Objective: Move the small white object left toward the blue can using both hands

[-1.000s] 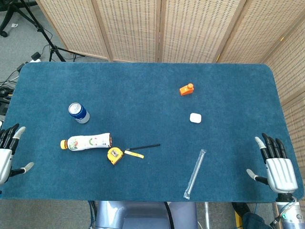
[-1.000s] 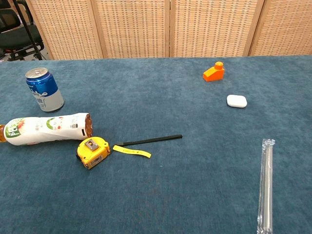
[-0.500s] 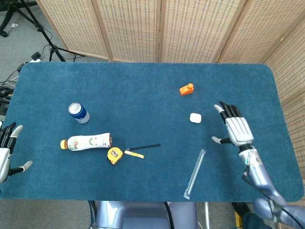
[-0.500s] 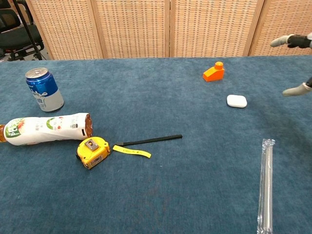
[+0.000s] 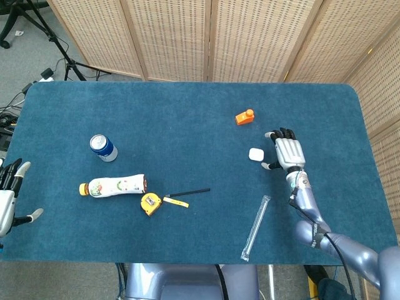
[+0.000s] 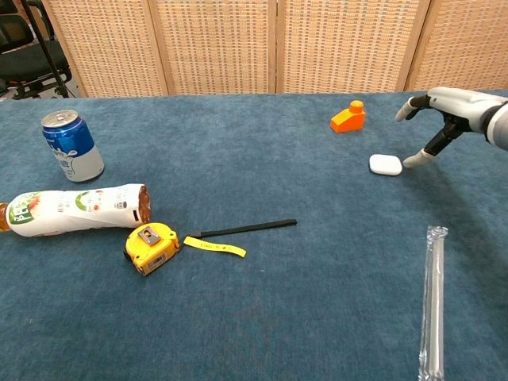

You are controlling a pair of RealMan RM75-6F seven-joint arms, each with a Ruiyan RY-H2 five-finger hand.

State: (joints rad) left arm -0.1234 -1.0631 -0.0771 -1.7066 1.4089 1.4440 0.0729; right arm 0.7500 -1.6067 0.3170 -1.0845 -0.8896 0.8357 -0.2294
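Two hands are seen at the blue desk. With the small white object taken as the landmark, the right hand is placed just to its right, palm down, its fingers spread and nothing held; in the chest view the thumb tip is seen just beside the object's right edge, and whether it touches cannot be told. The small white object is found lying flat on the desk, right of the desk's middle.

The left hand is seen far to the left of the white object, at the desk's near-left edge, its fingers spread and nothing held; it is shown in the head view only.

The blue can is found upright, well apart to the left of the white object. Nearer the front edge than the can, a white bottle is seen lying on its side, and a yellow tape measure is placed just beside the bottle's end, with a short length of tape drawn out. A thin black stick lies between the tape measure and the white object. An orange piece is set near the white object, on its far side. A clear plastic tube lies on the near side of the white object, towards the front edge.
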